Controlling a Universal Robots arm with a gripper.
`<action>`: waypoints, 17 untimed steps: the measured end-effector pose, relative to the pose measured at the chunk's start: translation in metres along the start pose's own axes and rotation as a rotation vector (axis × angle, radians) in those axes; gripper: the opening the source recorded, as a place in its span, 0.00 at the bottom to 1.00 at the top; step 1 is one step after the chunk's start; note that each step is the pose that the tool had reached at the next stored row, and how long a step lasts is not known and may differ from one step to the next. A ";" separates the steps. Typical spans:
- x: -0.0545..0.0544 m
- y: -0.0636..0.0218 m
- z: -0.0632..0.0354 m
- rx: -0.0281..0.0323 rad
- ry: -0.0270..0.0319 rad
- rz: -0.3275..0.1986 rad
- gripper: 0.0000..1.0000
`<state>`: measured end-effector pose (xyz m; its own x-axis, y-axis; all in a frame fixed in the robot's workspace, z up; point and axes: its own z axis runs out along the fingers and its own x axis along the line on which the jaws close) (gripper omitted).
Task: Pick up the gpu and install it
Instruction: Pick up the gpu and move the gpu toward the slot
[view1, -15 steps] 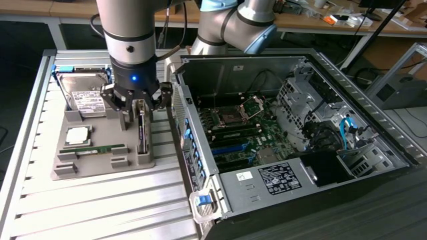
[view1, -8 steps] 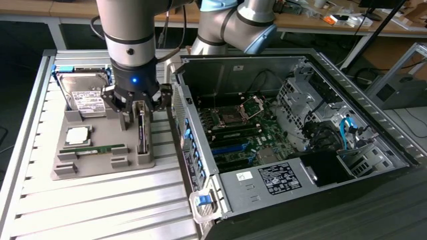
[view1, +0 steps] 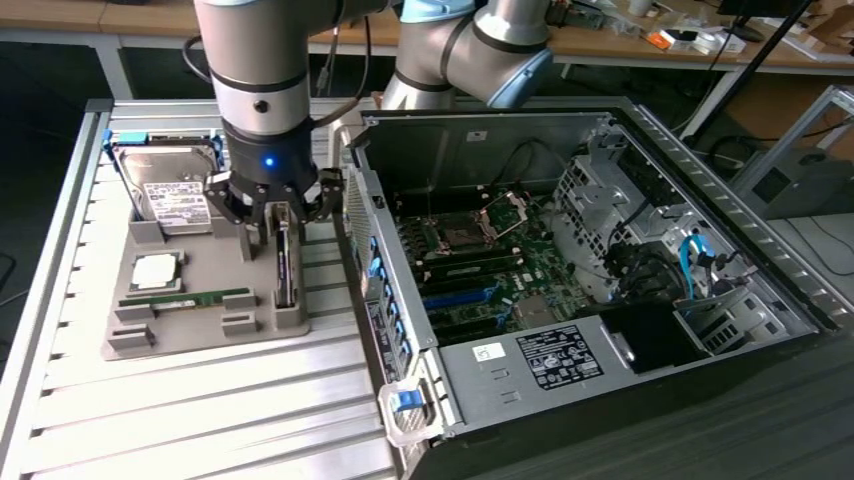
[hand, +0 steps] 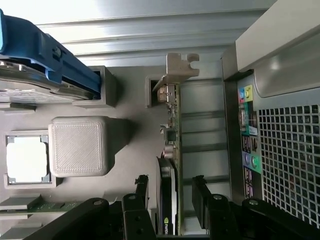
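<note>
Item: gripper (view1: 274, 228), jaws standing open, straddling the gpu (view1: 284, 268).
Detail: fingers (hand: 141, 197) are flanking the card w/o clamping it (gap showing each side). The gpu is standing on edge in a slot of the grey tray (view1: 200, 330). Hard drive (view1: 167, 190), CPU (view1: 156, 268) & memory stick (view1: 187, 297) are sitting in the same tray. Open PC case (view1: 574, 250) is lying just beside, on the exterior view's right.

Slatted metal table (view1: 200, 410): grey parts tray (view1: 187, 322), open computer case (view1: 467, 130).
</note>
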<state>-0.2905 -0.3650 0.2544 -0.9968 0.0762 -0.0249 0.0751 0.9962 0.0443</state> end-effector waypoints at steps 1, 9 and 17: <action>0.000 0.0001 0.0010 0.0000 0.0000 0.000 0.48; 0.003 -0.0005 0.0096 0.0000 0.0001 0.000 0.48; 0.003 -0.0006 0.0117 0.0001 0.0001 0.000 0.48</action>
<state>-0.2937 -0.3649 0.2426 -0.9968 0.0762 -0.0248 0.0751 0.9962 0.0442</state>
